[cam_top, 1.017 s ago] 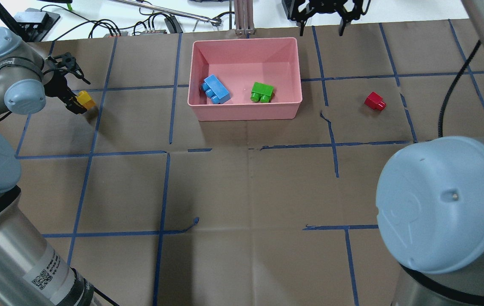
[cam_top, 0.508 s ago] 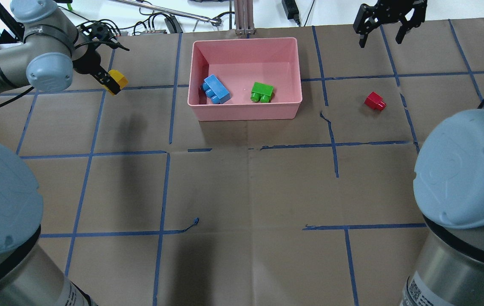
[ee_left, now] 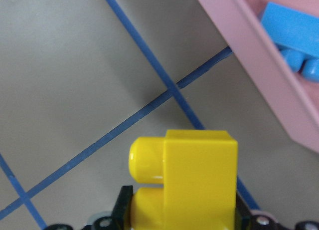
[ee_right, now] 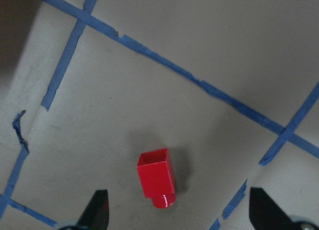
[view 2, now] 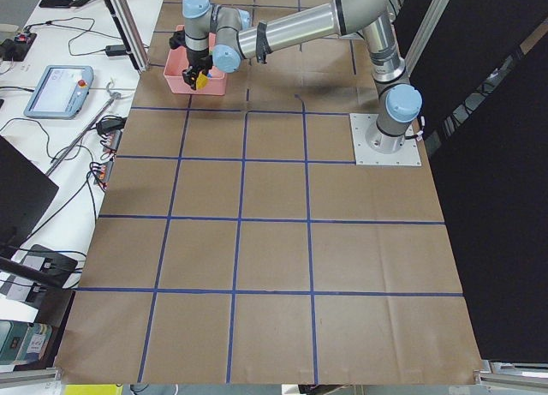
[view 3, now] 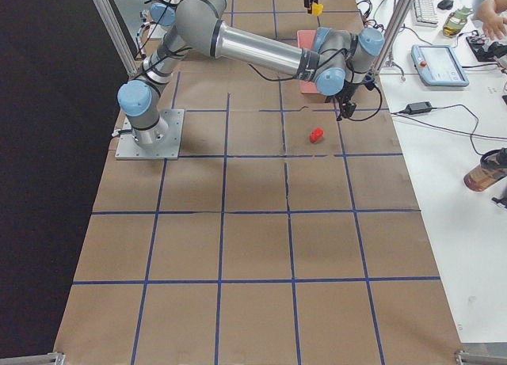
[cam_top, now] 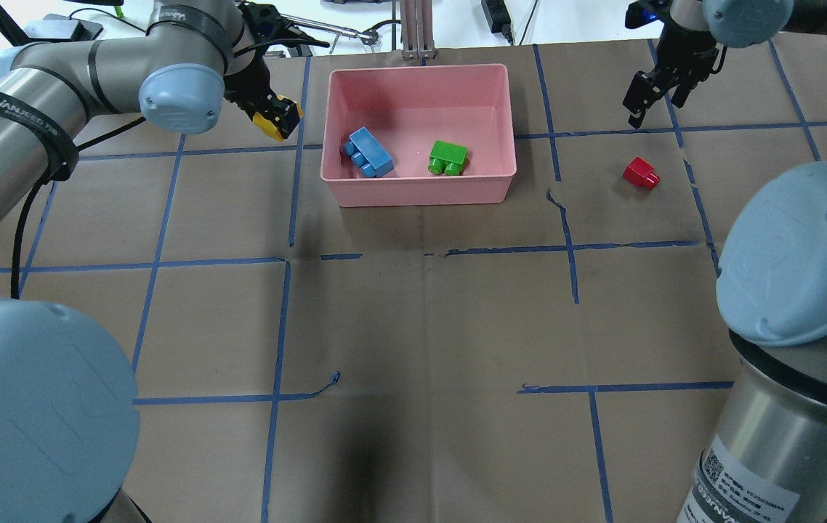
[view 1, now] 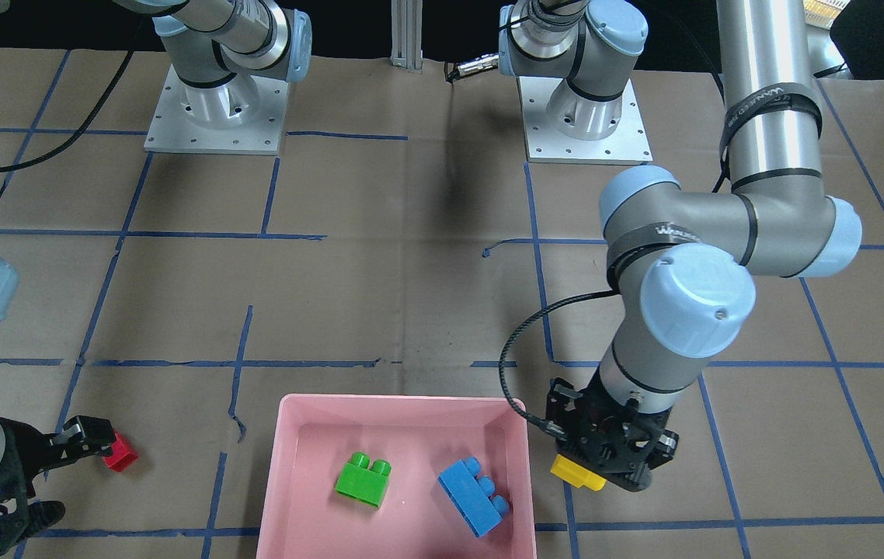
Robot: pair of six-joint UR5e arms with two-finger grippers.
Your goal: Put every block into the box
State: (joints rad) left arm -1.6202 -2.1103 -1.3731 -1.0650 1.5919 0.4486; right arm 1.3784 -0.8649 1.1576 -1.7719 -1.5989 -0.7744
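The pink box point(cam_top: 421, 94) stands at the far middle of the table and holds the blue brick point(cam_top: 368, 152) and the green brick point(cam_top: 448, 157); the box also shows in the front view point(view 1: 403, 402). My left gripper point(cam_top: 273, 116) is shut on the yellow brick point(cam_top: 270, 125), raised just outside the box's left wall. The left wrist view shows the yellow brick point(ee_left: 192, 182) with the box wall point(ee_left: 259, 50) beyond it. The red brick point(cam_top: 640, 173) lies on the table right of the box. My right gripper point(cam_top: 653, 109) is open just beyond it, and the brick point(ee_right: 157, 177) lies below the fingers point(ee_right: 97, 212).
An aluminium post point(cam_top: 417, 29) and cables point(cam_top: 261, 36) lie behind the box at the table's far edge. Both arm bases point(view 1: 213, 109) sit at the robot's side. Blue tape lines grid the brown table cover point(cam_top: 421, 327).
My left gripper carried the yellow brick rightward, from the far left to just beside the box. My right gripper moved right and came down toward the red brick.
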